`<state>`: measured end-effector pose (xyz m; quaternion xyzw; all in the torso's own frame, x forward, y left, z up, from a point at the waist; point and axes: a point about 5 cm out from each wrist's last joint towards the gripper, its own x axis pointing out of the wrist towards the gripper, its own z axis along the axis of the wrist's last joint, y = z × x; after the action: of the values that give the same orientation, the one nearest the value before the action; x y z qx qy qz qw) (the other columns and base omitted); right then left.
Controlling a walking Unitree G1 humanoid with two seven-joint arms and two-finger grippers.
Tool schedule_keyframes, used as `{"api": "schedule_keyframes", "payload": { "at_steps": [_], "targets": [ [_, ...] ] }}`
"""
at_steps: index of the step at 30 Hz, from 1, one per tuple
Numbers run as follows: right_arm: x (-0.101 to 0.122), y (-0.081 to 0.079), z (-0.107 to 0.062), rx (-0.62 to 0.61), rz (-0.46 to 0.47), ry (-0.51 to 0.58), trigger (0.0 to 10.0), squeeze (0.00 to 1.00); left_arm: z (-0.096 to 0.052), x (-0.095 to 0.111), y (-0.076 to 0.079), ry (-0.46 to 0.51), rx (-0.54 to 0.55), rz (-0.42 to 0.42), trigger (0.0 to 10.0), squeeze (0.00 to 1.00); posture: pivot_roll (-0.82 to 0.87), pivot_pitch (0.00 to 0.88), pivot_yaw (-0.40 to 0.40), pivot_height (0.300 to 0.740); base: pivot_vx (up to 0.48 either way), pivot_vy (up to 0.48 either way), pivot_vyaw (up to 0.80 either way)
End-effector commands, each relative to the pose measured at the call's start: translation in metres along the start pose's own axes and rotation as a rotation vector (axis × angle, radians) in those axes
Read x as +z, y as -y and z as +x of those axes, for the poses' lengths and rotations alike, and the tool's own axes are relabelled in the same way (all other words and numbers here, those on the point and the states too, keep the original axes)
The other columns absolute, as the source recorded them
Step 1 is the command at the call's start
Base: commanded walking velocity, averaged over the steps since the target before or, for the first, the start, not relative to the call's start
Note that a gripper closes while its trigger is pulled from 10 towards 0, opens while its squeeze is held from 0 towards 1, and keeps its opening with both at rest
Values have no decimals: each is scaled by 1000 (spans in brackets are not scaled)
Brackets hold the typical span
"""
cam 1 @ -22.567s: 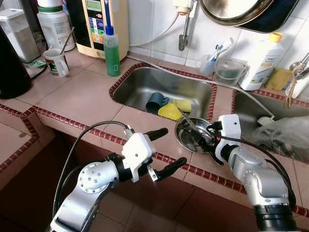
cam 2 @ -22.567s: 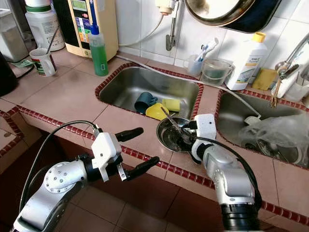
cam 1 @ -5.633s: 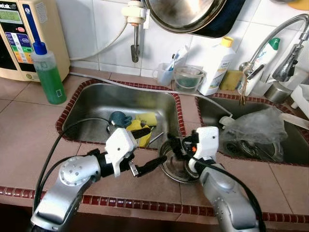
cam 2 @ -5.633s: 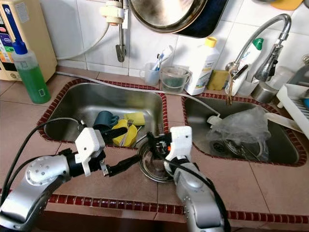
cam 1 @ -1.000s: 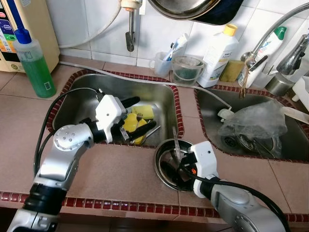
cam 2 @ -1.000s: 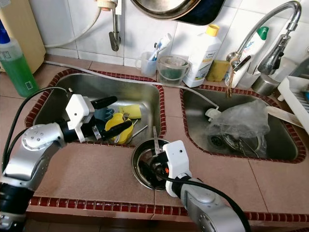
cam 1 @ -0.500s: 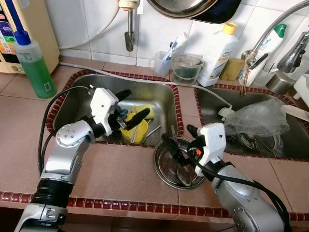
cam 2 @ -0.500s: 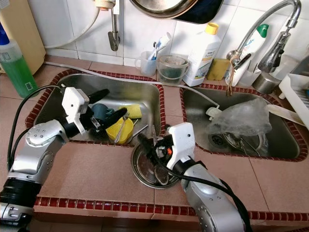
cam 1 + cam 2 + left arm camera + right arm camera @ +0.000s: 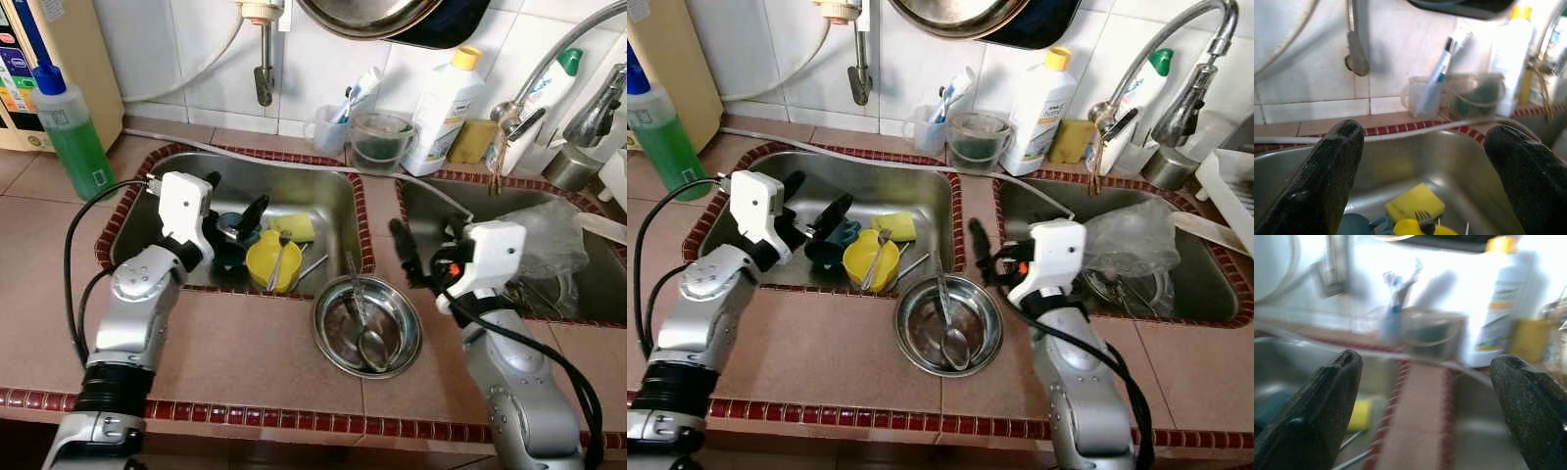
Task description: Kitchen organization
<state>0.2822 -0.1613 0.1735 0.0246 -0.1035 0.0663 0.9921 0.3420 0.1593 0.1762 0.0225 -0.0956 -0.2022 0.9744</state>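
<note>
A steel bowl [image 9: 367,326] sits on the tiled counter in front of the left sink [image 9: 323,191], with a spoon [image 9: 370,343] lying in it. Inside that sink are a teal cup [image 9: 232,243], a yellow cup [image 9: 269,262] holding a fork, and a yellow sponge [image 9: 294,227]. My left gripper [image 9: 233,201] hovers open over the teal cup with nothing in it. My right gripper [image 9: 426,245] is open and empty above the tiled divider between the two sinks, to the right of the bowl. The left wrist view looks across the sink at the back wall, with the sponge [image 9: 1415,201] low in view.
A crumpled plastic bag [image 9: 534,245] lies in the right sink under the faucet [image 9: 578,88]. Along the back ledge stand a green soap bottle [image 9: 64,132], a cup with a toothbrush [image 9: 328,127], a clear container [image 9: 380,142] and a white bottle [image 9: 441,98]. A pan [image 9: 392,15] hangs above.
My right gripper has lifted out of the bowl and swung right, over the sink divider. My left gripper has moved forward from the counter's front edge to over the left sink.
</note>
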Motion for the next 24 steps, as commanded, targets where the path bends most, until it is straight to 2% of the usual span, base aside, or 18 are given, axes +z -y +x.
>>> {"api": "schedule_keyframes", "payload": {
  "at_steps": [1, 5, 13, 16, 24],
  "targets": [
    [1, 10, 2, -61, -29, 19, 10000, 0, 0, 3, 1, 12, 42, 2, 10000, 0, 30, 0, -41, 740, 0, 0, 0],
    [-1, 14, 7, -93, -53, 37, 10000, 0, -2, 3, 2, 24, 94, -35, 10000, 0, 31, 0, -40, 740, 0, 0, 0],
    [-2, 15, 17, -134, -78, 90, 10000, 0, -6, -1, 7, 23, 198, -40, 10000, 0, 40, 0, -34, 740, 0, 0, 0],
    [-7, 13, 19, -145, -68, 71, 10000, 0, -9, -7, 8, -2, 224, -8, 10000, 0, 37, 0, -34, 740, 0, 0, 0],
    [-11, 8, 11, -116, -78, 69, 10000, 0, -19, -11, 19, -2, 216, -2, 10000, 0, 31, 0, -33, 740, 0, 0, 0]
  ]
}}
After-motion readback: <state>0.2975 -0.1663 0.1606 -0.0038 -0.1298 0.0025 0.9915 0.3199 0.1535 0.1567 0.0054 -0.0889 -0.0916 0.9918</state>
